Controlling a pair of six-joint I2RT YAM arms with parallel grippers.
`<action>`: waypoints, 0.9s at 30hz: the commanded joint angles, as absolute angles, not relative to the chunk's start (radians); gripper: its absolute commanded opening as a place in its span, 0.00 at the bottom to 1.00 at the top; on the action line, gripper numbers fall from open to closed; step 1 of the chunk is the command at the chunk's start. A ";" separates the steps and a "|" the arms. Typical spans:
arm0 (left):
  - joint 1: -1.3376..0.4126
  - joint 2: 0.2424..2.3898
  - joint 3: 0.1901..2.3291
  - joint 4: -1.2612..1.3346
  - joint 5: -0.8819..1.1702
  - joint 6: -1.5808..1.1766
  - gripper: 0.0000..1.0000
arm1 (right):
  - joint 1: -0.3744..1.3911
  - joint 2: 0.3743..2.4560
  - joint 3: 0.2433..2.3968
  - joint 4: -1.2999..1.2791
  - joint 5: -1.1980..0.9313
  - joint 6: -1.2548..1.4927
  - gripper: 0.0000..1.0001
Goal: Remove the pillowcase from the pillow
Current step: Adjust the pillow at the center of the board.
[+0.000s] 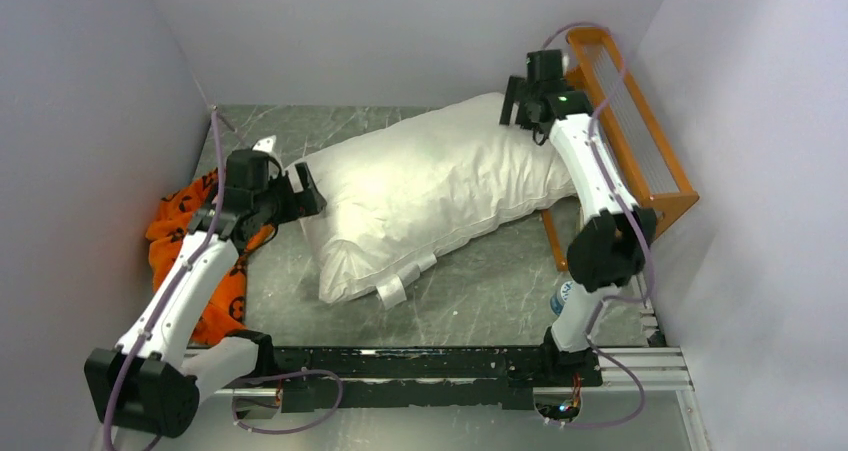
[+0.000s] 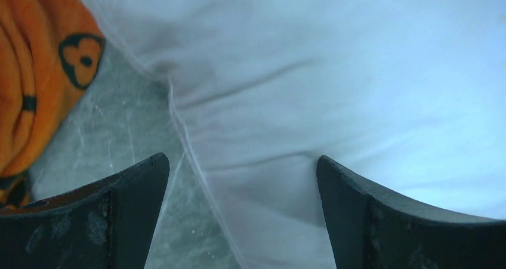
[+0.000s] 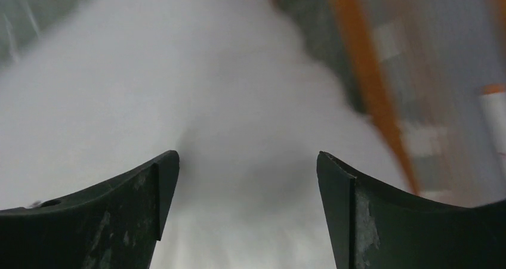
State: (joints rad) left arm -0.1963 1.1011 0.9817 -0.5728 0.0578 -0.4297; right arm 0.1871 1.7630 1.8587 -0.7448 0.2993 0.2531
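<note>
Left of the left claw [image 1: 300, 193]: pillowcase [image 1: 175, 226], orange, crumpled, lying fully off the pillow and running partly under that arm. One printed fold is showing at the upper left of the left wrist view.

Ahead of the same claw: pillow [image 1: 430, 191], white, bare, lying slantwise on the table [image 1: 480, 291], its seamed edge sitting between the fingers.

Left claw: standing wide, gripping nothing.

Right claw [image 1: 518, 106]: also wide and empty, hovering at the pillow's far corner, an orange rack [image 1: 675, 204] just to its right.

Step judged in hand: moving both open claws over the pillow to take hold of it, the removal looking complete.

Advice: be lowering each claw to the pillow before closing, so no finger is snagging the seam or dragging the case against the pillow.
</note>
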 commanded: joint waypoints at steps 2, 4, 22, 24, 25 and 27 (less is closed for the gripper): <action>-0.195 0.984 0.836 -0.571 0.149 -0.459 0.97 | 0.272 1.865 1.748 -0.883 0.018 0.225 0.82; -0.195 0.991 0.803 -0.547 0.197 -0.456 0.97 | 0.385 1.809 1.615 -0.844 0.017 0.234 0.80; -0.189 1.253 0.995 -0.528 0.062 -0.298 0.97 | 0.979 1.194 1.028 -0.845 0.198 0.817 0.61; -0.188 1.255 1.004 -0.526 0.038 -0.293 0.97 | 0.980 1.189 1.098 -0.898 0.289 0.802 0.64; -0.187 1.256 1.015 -0.536 0.038 -0.284 0.97 | 0.979 1.189 1.144 -0.923 0.341 0.790 0.66; -0.187 1.247 1.031 -0.570 0.033 -0.279 0.97 | 0.978 1.194 1.249 -0.954 0.458 0.738 0.74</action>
State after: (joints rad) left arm -0.1905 1.2514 0.9848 -0.5568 0.0605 -0.3119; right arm 0.9787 1.2201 1.0698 -0.8810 0.2394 0.7498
